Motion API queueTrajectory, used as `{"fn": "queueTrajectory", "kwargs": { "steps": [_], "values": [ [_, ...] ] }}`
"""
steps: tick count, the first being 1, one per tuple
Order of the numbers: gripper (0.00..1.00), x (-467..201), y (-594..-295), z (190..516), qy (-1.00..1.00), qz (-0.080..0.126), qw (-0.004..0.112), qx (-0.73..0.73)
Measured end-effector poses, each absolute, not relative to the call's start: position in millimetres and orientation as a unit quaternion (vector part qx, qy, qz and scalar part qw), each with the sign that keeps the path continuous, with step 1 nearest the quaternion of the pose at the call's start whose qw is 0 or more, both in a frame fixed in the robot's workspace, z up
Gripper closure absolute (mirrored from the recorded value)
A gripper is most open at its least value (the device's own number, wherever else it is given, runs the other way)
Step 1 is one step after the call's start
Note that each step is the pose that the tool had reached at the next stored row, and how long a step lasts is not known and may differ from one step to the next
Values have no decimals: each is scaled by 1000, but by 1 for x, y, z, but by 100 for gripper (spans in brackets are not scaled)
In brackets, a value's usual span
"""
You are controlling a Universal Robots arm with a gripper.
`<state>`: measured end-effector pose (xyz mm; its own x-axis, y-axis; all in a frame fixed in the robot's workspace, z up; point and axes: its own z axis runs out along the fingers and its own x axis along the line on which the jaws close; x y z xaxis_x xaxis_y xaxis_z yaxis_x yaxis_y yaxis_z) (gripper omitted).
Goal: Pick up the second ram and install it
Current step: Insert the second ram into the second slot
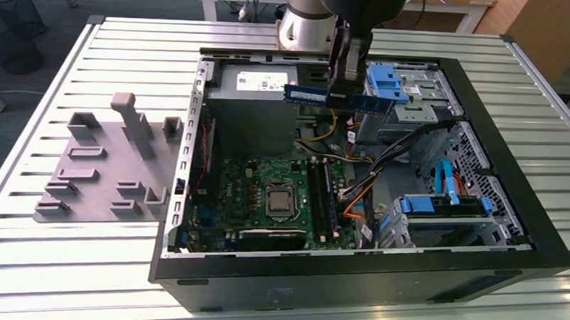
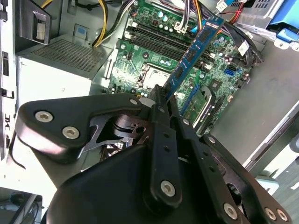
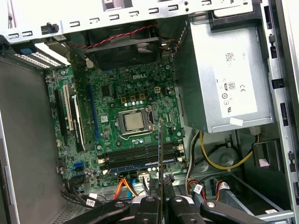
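My gripper (image 1: 344, 89) hangs over the open computer case (image 1: 511, 210), shut on the second ram (image 1: 333, 97), a long blue stick with black chips held level above the case's far side. In the second wrist view the ram (image 2: 192, 50) juts out from between the shut fingers (image 2: 159, 116), over the green motherboard (image 2: 140, 56). The first wrist view shows the ram (image 3: 160, 154) edge-on, above the memory slots (image 3: 140, 156) beside the silver processor (image 3: 134, 121). One of those slots holds a blue stick (image 3: 140, 166).
A grey plastic tray (image 1: 105, 164) with upright posts lies on the slatted table at the exterior view's left. Inside the case are the grey power supply (image 1: 254, 95), blue drive brackets (image 1: 390, 82), a lower drive cage (image 1: 445, 208) and loose cable bundles (image 1: 360, 177).
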<state>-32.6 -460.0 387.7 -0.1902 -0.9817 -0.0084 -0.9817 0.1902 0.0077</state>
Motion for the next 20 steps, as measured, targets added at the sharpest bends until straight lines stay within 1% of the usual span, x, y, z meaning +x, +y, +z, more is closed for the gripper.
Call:
{"fn": "queueTrajectory", "kwargs": {
  "steps": [20],
  "values": [
    [86,-33,-460,387,788,6,1,-616]
  ]
}}
